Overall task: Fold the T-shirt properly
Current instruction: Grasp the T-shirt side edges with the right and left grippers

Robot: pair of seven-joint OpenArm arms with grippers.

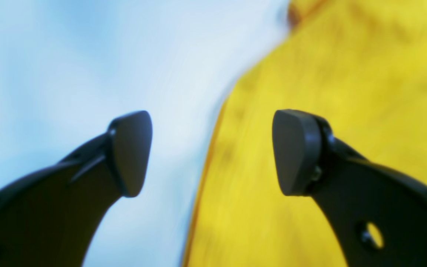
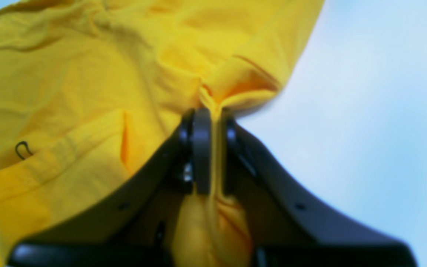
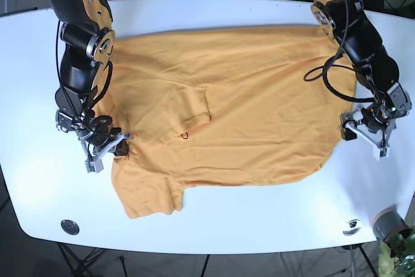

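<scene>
A yellow-orange T-shirt (image 3: 246, 95) lies spread on the white table (image 3: 259, 218), with one sleeve (image 3: 194, 105) folded onto the body. My right gripper (image 3: 107, 150) is shut on the shirt's edge on the left side of the base view. In the right wrist view a bunched fold of yellow cloth (image 2: 235, 85) is pinched in that gripper (image 2: 215, 148). My left gripper (image 3: 363, 135) hangs open at the shirt's right edge. In the blurred left wrist view its fingers (image 1: 132, 152) stand wide apart, straddling the shirt's hem (image 1: 310, 66), with nothing held.
Two small round discs (image 3: 69, 226) (image 3: 352, 226) sit in the table near its front edge. A grey cup (image 3: 387, 222) and a green plant (image 3: 397, 254) stand off the front right corner. Cables and dark equipment lie behind the table's far edge.
</scene>
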